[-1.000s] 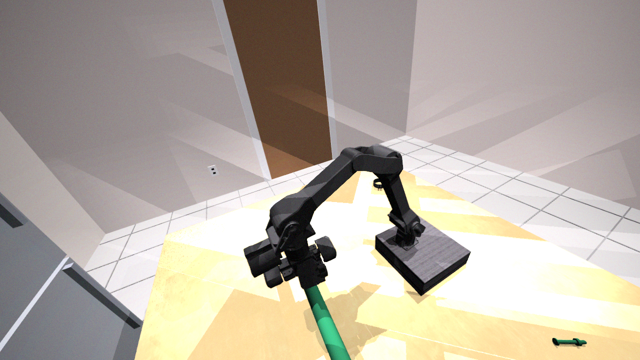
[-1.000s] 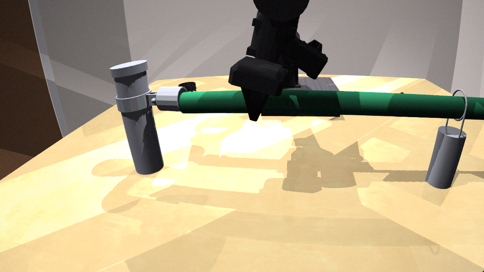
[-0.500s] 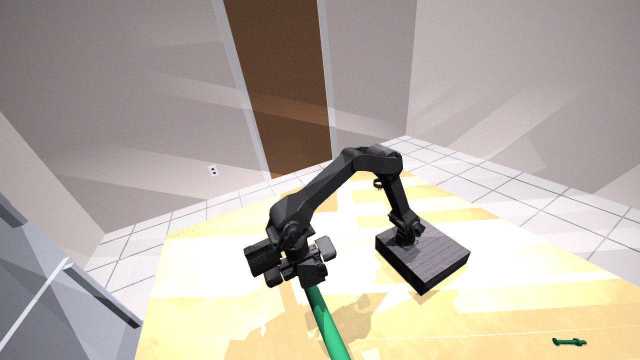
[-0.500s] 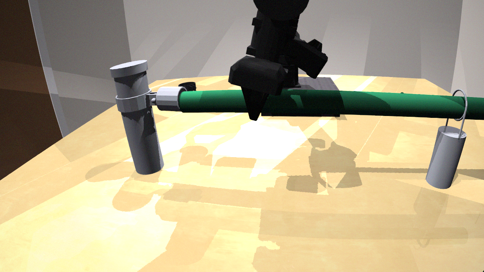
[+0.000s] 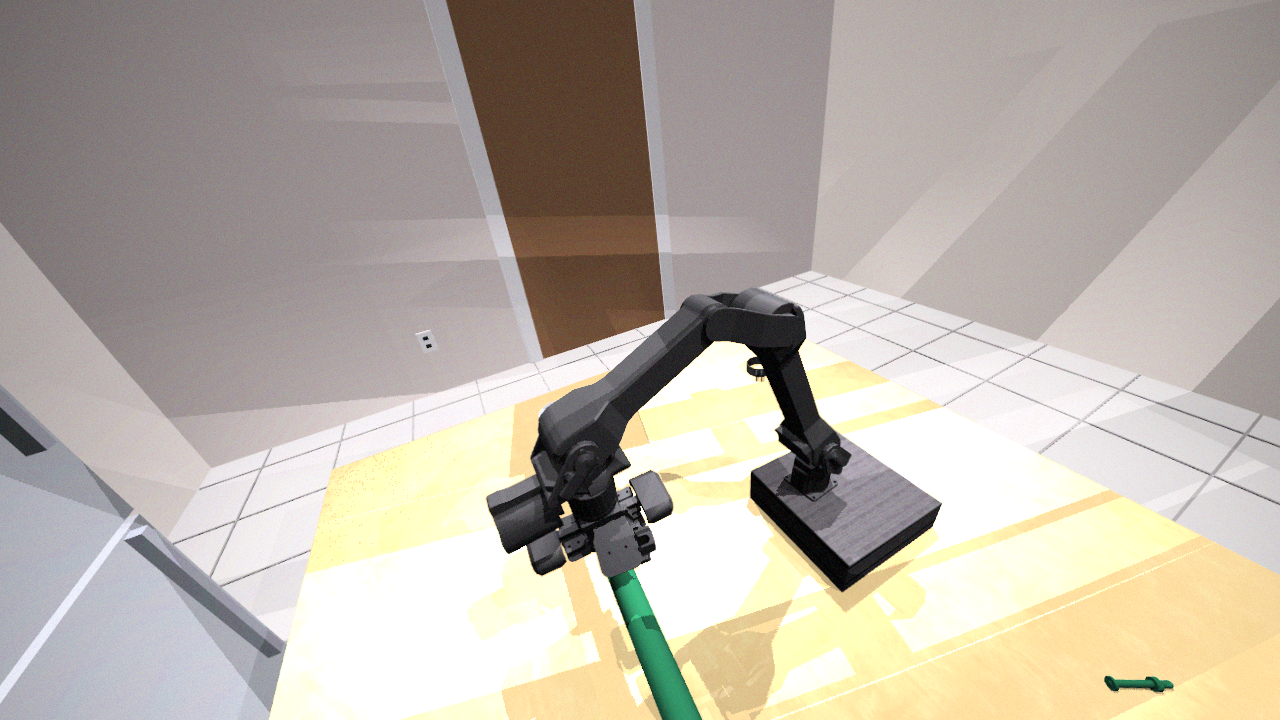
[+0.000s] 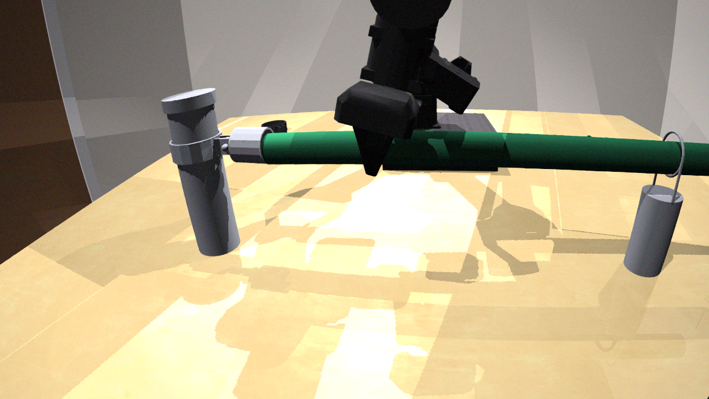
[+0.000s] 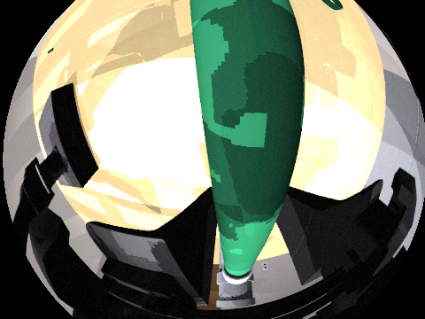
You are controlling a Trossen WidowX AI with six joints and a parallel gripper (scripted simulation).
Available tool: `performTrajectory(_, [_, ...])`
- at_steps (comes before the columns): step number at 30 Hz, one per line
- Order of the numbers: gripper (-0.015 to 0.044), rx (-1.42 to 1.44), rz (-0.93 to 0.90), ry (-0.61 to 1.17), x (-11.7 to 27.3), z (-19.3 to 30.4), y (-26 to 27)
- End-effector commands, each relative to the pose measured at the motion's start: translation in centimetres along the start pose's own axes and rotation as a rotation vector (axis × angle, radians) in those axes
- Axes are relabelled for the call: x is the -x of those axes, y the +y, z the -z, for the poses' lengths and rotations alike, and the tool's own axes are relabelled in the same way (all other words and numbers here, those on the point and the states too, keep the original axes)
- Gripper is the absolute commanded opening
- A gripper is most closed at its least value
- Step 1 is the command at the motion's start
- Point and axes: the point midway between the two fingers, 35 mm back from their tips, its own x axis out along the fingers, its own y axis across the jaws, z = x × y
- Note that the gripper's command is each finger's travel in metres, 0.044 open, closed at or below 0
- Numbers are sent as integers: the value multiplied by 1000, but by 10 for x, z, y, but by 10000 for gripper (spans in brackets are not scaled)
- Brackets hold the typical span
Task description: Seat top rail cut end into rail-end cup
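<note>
A: Rail (image 6: 496, 148) position — where do you see it?

B: Level above the counter (image 6: 347, 297), its end inside the rail-end cup (image 6: 246, 143) at 9 o'clock, which hangs on the brace band (image 6: 190, 146) high on the big post (image 6: 200, 183). At 3 o'clock it runs through the loop cap (image 6: 670, 153).

A: And your claw (image 6: 371, 153)?

B: You have it pinched on the rail, partly spread around it, one finger (image 6: 370, 151) crossing the near side.
</note>
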Motion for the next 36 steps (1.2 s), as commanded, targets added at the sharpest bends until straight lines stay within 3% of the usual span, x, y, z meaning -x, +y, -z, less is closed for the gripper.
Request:
performTrajectory(1, [0,0,0,0,0,0,0])
performTrajectory(36, [0,0,0,1,1,11,0])
